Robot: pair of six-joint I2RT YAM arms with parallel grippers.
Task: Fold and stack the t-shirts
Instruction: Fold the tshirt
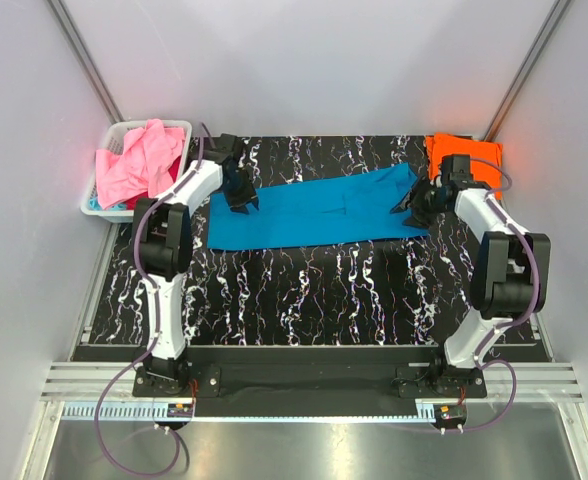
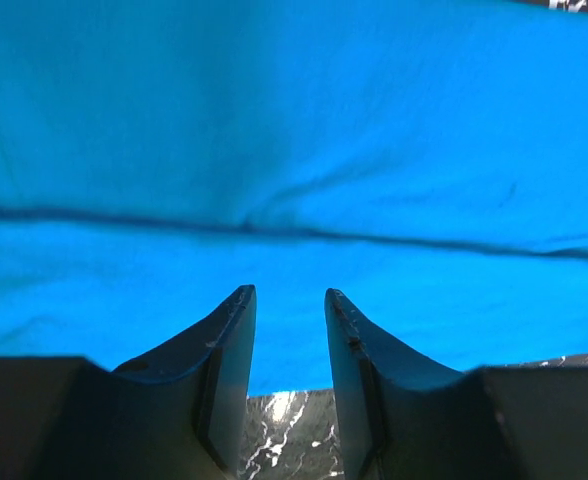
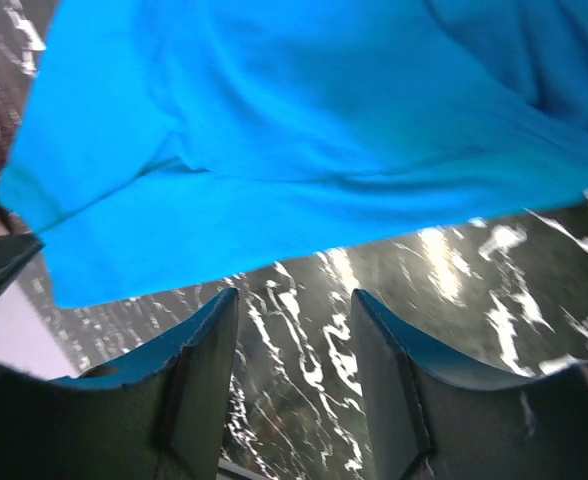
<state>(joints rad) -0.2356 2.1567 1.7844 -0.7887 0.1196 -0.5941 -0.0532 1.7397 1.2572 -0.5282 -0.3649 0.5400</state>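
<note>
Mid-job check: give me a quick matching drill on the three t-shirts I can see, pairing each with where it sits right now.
Things:
1. teal-blue t-shirt
2. orange t-shirt
3. pink t-shirt

Places:
A. heaped in the white basket at the far left
B. compact pile at the far right corner
C. spread out long across the centre

Pairs: 1-C, 2-B, 3-A

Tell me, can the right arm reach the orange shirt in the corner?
Probably yes. The orange shirt lies close beside the right gripper, with nothing between them, and that gripper is open and empty by the blue shirt's edge.
</note>
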